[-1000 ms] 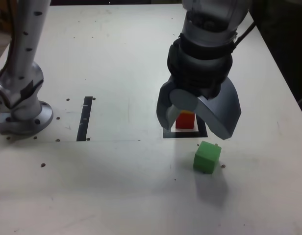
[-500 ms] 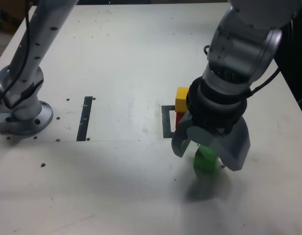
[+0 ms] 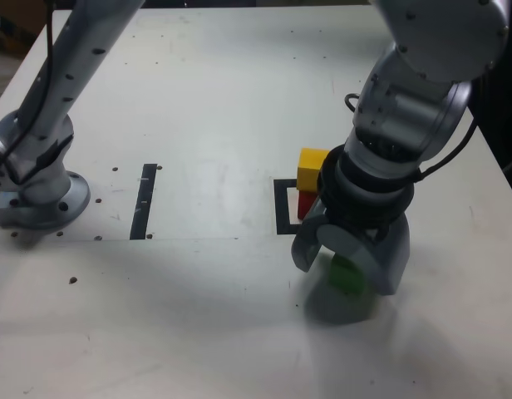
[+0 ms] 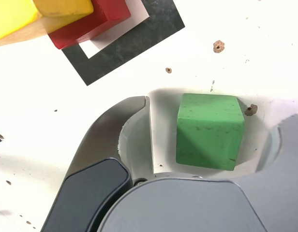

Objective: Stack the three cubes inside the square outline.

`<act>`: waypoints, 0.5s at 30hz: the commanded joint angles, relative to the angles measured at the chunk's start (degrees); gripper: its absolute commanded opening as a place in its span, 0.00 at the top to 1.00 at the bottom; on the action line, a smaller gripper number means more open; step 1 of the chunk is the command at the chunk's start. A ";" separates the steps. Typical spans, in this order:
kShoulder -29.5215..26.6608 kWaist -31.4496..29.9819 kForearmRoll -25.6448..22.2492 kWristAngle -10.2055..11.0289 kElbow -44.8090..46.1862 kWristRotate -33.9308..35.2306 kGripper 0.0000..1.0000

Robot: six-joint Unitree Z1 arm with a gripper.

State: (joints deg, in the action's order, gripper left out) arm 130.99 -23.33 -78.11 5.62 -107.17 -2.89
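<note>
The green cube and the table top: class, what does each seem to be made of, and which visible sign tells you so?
Green cube: probably painted wood or dense foam, matte finish; its faces are dull, without glare, and carry small dark scuffs. Table top: seemingly a white painted or laminated board, smooth and slightly worn; it shows specks and small brown chipped holes. Neither material is certain from looks alone.

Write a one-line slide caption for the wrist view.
Open gripper straddles the green cube on the table; yellow cube sits on red cube in the square outline.

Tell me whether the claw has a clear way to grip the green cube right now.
Probably yes. The claw is open with its jaws on either side of the green cube, and nothing lies between them. The red cube and yellow cube stand apart.
</note>
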 commanded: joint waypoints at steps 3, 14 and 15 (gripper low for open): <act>0.41 0.09 0.08 0.28 -0.03 -0.10 0.33; 0.54 0.18 1.55 -0.59 -0.63 0.03 0.55; 0.54 0.22 1.63 -0.70 -0.71 0.06 0.57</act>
State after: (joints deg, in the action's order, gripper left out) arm 131.22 -23.28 -76.64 5.11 -107.66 -2.89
